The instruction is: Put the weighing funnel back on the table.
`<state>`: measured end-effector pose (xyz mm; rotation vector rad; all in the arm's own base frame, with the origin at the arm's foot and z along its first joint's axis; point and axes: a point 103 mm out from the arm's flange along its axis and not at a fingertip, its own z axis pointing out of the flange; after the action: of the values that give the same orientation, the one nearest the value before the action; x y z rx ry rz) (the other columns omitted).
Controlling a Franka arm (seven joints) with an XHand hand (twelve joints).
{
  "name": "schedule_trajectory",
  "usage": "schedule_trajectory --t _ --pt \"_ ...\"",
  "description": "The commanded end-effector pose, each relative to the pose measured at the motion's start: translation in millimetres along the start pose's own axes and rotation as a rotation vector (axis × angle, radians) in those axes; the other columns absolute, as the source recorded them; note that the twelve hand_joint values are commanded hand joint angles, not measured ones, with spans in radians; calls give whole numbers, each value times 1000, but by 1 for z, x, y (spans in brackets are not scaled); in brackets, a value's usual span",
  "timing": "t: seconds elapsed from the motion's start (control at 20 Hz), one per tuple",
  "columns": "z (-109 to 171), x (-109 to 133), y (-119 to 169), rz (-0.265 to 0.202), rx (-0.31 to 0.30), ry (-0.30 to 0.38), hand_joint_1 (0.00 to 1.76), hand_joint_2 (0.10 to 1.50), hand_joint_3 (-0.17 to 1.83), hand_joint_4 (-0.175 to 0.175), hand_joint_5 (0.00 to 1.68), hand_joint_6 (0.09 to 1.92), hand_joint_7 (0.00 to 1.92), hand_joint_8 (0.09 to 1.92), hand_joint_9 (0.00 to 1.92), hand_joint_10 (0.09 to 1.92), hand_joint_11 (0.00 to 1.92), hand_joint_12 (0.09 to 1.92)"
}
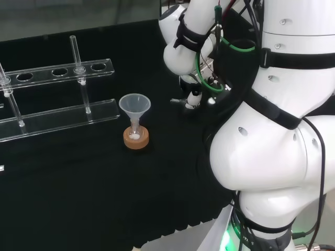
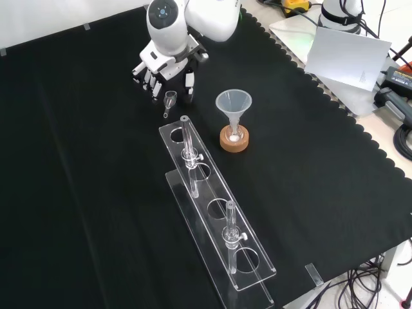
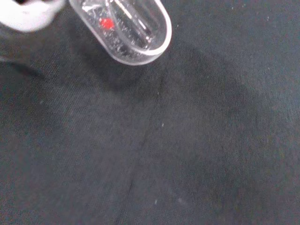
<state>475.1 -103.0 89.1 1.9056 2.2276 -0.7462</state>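
Put-down step in hand. Hand [image 2: 168,67] low over worktop [image 2: 77,161], fingers [image 2: 155,84] apart, weighing funnel [image 2: 170,98] let go and lying on worktop. Next: draw hand away, leaving weighing funnel. Bare worktop beneath. Tube rack [image 2: 212,212] near, funnel [image 2: 233,106] beside, so withdraw upward.

cloth [image 2: 77,161] is reading plain black, with a fine weave showing in the wrist view. hand [image 2: 168,69] is showing white with black patches. weighing funnel [image 3: 131,33] is looking clear, with a small red spot showing in it. funnel [image 2: 233,103] and rack [image 2: 215,219] are also reading clear. cork ring [image 2: 234,143] is showing tan-brown. arm [image 1: 272,130] is showing white, with black bands and a green cable [image 1: 235,48] standing out.
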Motion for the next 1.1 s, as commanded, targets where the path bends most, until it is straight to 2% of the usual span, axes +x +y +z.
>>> schedule_trajectory --t 0.05,0.35,0.6,0.95,1.1 --pt "-9 8 -13 14 52 -48 665 598 456 102 646 421 1027 87 853 87 1 1500" --pt "-27 3 -28 61 76 7 583 631 342 75 539 281 875 87 744 87 0 1453" --pt "-47 -8 -35 83 95 85 478 646 259 60 398 99 627 87 515 87 0 1353" --pt "-69 -16 -39 97 90 156 368 651 184 50 215 87 389 87 267 87 0 1181" --pt "-92 -24 -40 129 80 183 315 648 134 43 112 87 283 87 161 87 0 1063"
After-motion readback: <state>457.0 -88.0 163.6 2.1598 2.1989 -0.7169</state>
